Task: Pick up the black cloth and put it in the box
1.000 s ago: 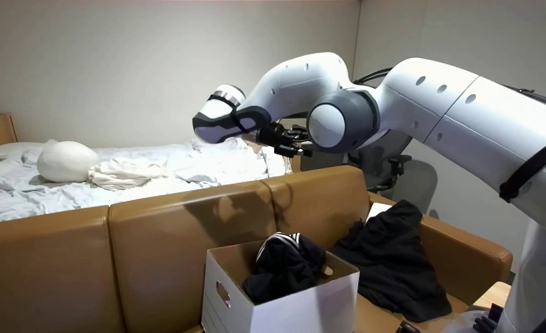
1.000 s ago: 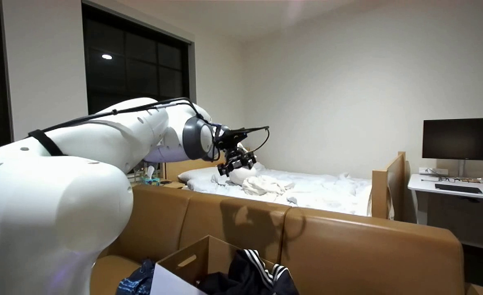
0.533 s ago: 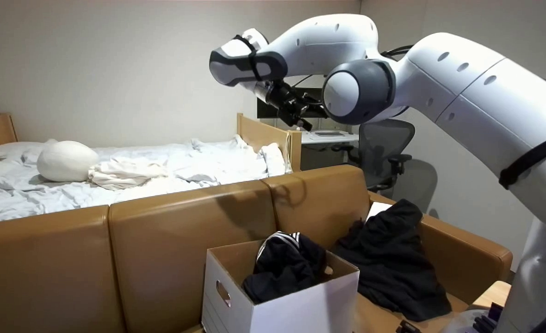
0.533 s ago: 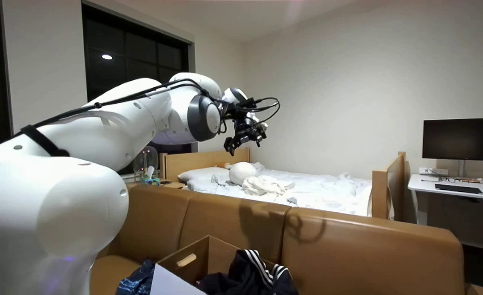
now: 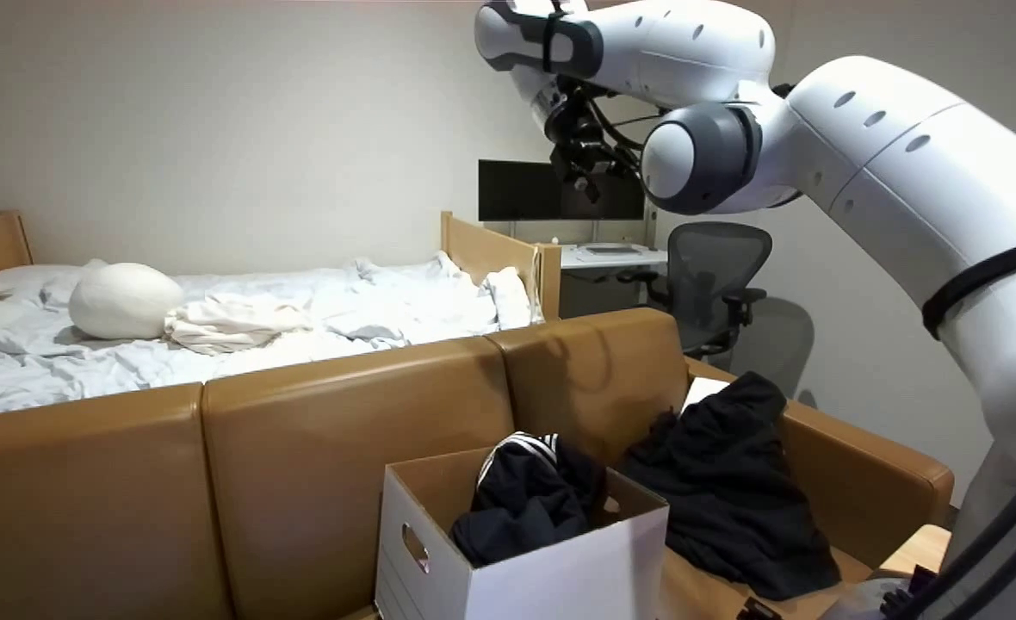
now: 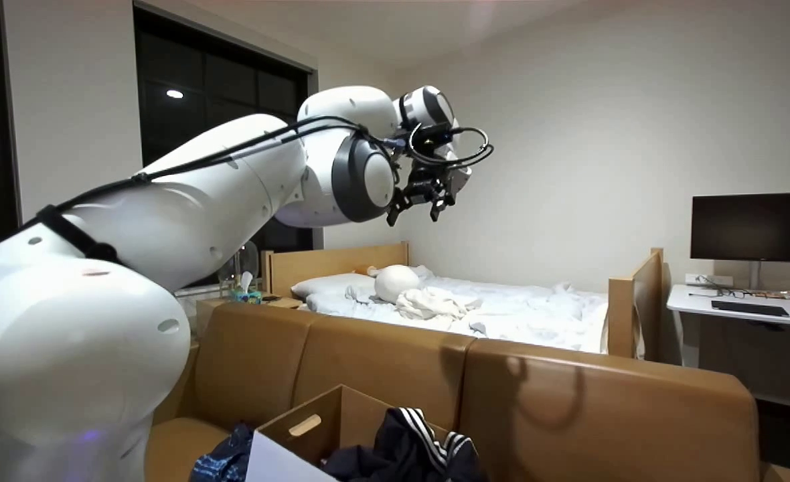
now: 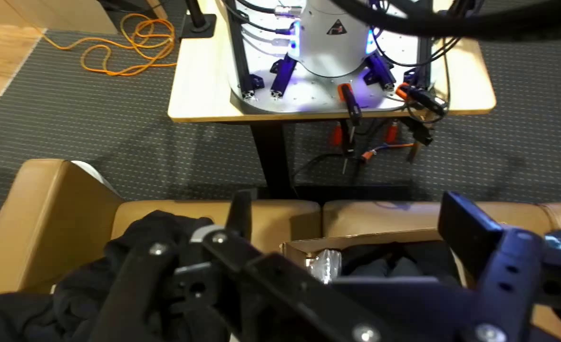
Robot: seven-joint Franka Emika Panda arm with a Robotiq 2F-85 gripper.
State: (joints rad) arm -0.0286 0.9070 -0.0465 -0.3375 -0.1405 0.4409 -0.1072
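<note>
Wht-trimmed blk cloth (image 5: 527,501) sits bunched in the box (image 5: 564,573) on the sofa (image 5: 349,430), partly poking out the top, another blk garment (image 5: 727,495) lying near it, & the tool (image 6: 414,217) hangs up high, well apart from both, jaws spread wide.

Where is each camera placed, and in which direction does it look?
Exterior view: in front of the couch, looking over it to the bed and window; the arm and gripper show, from the picture's left.
Exterior view: in front of the couch, looking to the bed and chair; arm and gripper, from the picture's right.
Wrist view: on the arm, looking down toward the robot's base; the gripper's open fingers show.
Both exterior views show the black cloth in the box.
</note>
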